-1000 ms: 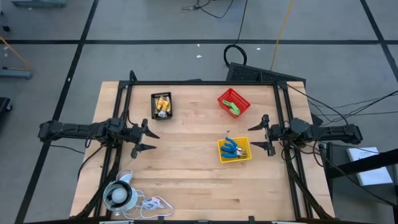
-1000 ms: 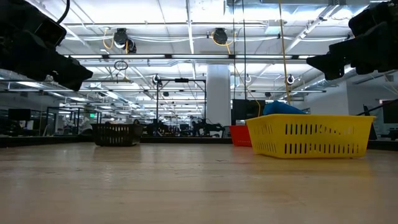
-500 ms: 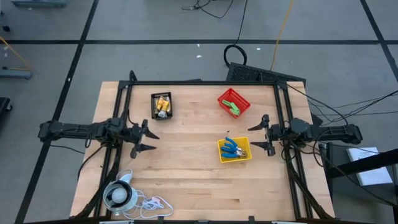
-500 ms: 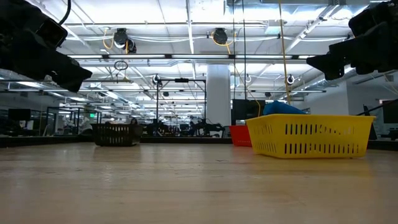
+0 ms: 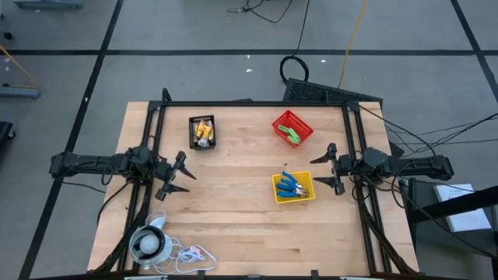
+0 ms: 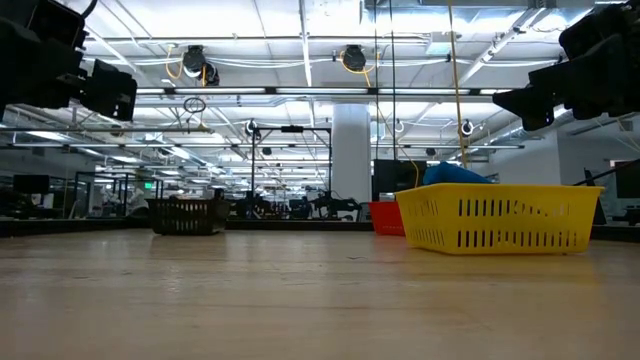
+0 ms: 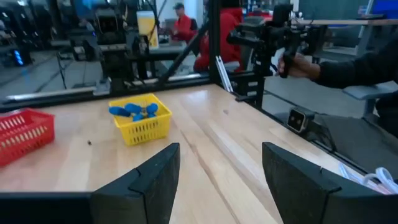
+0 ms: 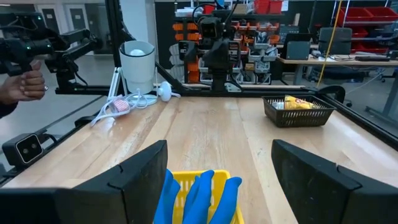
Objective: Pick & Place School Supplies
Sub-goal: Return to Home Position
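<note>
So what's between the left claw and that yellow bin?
Nothing but bare wooden table lies between the left gripper and the yellow bin. The high view shows this plainly, and the left wrist view agrees.

surface (image 5: 233, 222) | far left: packs bin (image 5: 191, 134) holding packs (image 5: 204, 131) | far right: blocks bin (image 5: 300, 120) holding blocks (image 5: 292, 134) | in front of it: pliers bin (image 5: 294, 200) holding pliers (image 5: 292, 185) | near-left corner: corded round object (image 5: 148, 245) | left tool (image 5: 187, 179) over left side, apart from every bin | right tool (image 5: 314, 171) just right of pliers bin
</note>
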Action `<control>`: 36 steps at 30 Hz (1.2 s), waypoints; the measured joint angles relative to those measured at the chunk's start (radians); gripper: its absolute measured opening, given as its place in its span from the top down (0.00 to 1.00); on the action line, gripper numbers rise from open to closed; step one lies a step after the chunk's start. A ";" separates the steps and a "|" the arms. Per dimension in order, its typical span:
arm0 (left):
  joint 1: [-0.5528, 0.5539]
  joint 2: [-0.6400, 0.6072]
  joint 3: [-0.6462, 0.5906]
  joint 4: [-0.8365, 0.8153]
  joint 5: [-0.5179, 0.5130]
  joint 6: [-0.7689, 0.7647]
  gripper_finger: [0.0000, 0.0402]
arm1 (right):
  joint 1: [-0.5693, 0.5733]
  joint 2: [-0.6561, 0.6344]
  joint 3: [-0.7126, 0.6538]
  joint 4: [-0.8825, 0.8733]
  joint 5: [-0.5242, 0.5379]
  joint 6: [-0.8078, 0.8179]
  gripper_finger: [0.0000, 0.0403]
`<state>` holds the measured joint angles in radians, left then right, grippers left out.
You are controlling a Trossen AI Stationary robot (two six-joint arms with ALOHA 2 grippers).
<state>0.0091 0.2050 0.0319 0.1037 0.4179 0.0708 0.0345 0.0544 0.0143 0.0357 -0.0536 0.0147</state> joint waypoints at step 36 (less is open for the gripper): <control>0.046 -0.180 0.000 -0.064 -0.005 -0.026 0.43 | 0.000 0.000 0.000 0.001 0.000 0.000 0.31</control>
<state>0.0547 0.0254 0.0319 0.0399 0.4126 0.0449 0.0348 0.0544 0.0143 0.0368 -0.0532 0.0151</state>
